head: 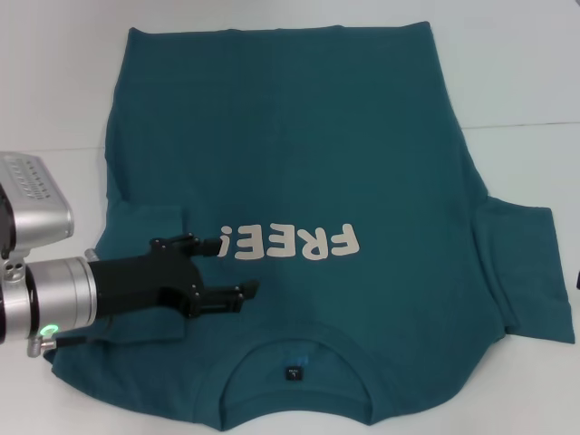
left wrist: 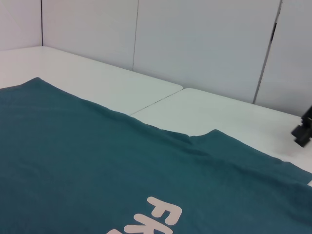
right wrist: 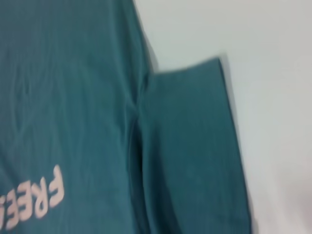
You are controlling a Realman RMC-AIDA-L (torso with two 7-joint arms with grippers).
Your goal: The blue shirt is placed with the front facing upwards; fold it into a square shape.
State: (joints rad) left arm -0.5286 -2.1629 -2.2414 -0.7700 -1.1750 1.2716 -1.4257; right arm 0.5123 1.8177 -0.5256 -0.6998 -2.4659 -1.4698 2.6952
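Your blue shirt (head: 299,154) is lying flat on the white table (head: 526,72), print side up, with the collar (head: 294,362) nearest you. The sleeve on your left looks folded in over the body already, while the right sleeve (head: 526,267) is sticking out. Your left gripper (head: 222,267) is hovering over the folded sleeve with its fingers wide apart, holding nothing. Your right gripper is just showing at the right edge of the left wrist view. I think you are doing the sleeves, so next you need to grab the right one.

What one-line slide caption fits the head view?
Left gripper, fingers open, over the blue shirt lying print-up on the white table, left sleeve already folded in.
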